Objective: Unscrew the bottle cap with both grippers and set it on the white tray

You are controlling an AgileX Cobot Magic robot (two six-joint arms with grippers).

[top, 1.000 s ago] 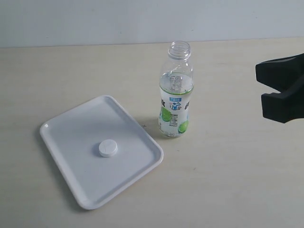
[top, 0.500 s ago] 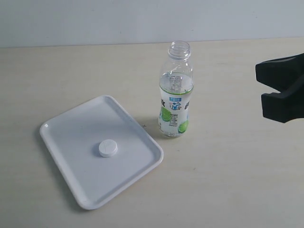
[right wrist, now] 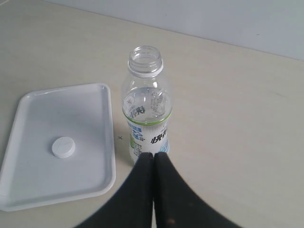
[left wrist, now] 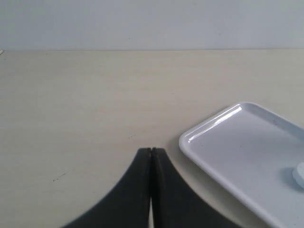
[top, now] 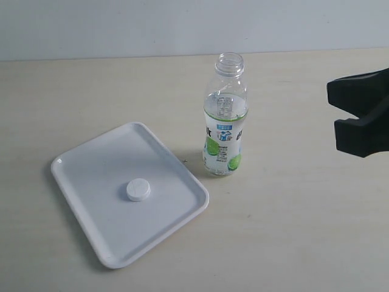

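Left wrist view: the left gripper [left wrist: 151, 150] was held well above the cream tabletop [left wrist: 71, 104], its two black fingers pressed together along a thin seam and holding nothing. One rounded corner of the white tray [left wrist: 237, 142] lay lower than the fingertips, apart from them. The bottle cap [left wrist: 299, 175] showed only partly, at the picture's edge. This arm did not appear in the exterior view.

Exterior view, left to right: the white tray [top: 91, 170] lay flat on the tabletop [top: 292, 231], turned at an angle to the table's edge, at about 8 o'clock from the bottle. The bottle cap [top: 138, 190] rested flat near the tray's middle, clear of the rim. The bottle [top: 224, 121] stood upright on the table just beside the tray's nearest corner, not touching it, with its threaded neck open. At 3 o'clock from the bottle and well apart from it, a black two-lobed part of the right arm [top: 363, 137] reached in from the picture's edge, raised above the table.

Right wrist view: the right gripper [right wrist: 153, 155] pointed down toward the base of the bottle [right wrist: 145, 109]. Its fingers met along a seam and carried nothing. Whether the tips touched the bottle could not be told. The tray [right wrist: 42, 114] and the cap [right wrist: 63, 147] lay beside the bottle.
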